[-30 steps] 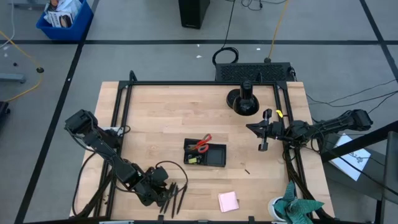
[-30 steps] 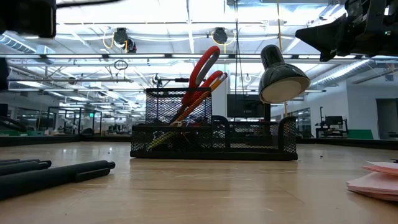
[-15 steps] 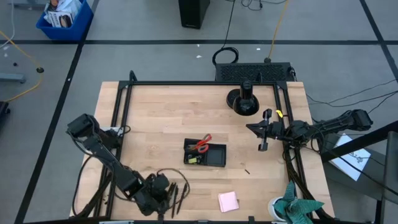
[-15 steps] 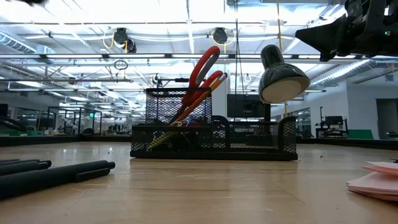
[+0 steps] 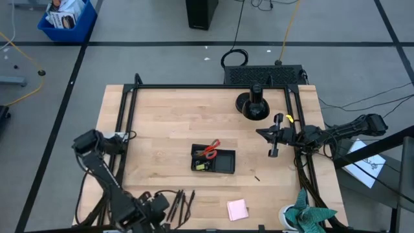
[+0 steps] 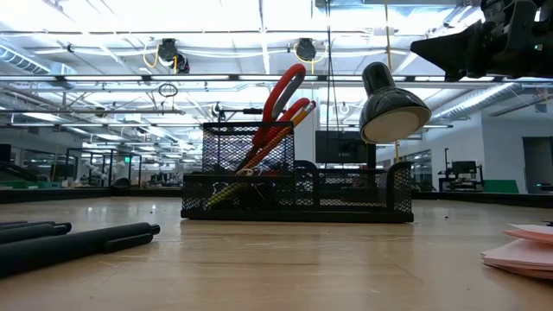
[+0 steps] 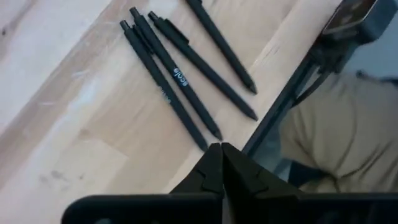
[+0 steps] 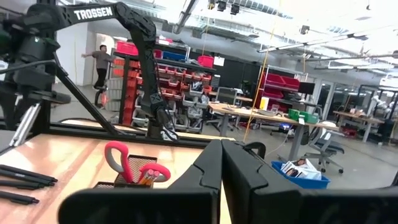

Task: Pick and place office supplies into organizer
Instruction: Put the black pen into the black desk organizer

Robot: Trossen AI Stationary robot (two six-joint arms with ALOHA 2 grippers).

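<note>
Several dark pens (image 7: pixel 180 81) lie side by side on the table near its near-left corner (image 5: pixel 183 204). My left gripper (image 7: pixel 221 152) hangs shut above them, closer to the table's near edge (image 5: pixel 155 208), with nothing between its fingers. The black mesh organizer (image 5: pixel 213 159) stands mid-table. Red-handled scissors (image 6: pixel 281 95) and orange pencils (image 6: pixel 275 134) stick up out of it. A pink sticky-note pad (image 5: pixel 237 209) lies flat near the front edge. My right gripper (image 5: pixel 274 141) waits shut in the air at the table's right side (image 8: pixel 221 152).
A round black stand with a post (image 5: pixel 253 105) sits at the back right, and its head shows behind the organizer in the low view (image 6: pixel 393 108). A teal cloth (image 5: pixel 310 217) lies off the near-right corner. A black frame rail (image 5: pixel 126 129) runs along the left side.
My left gripper has drawn back from the pens toward the table's near-left corner and risen, leaving the low view's top edge. The pens lie where they were.
</note>
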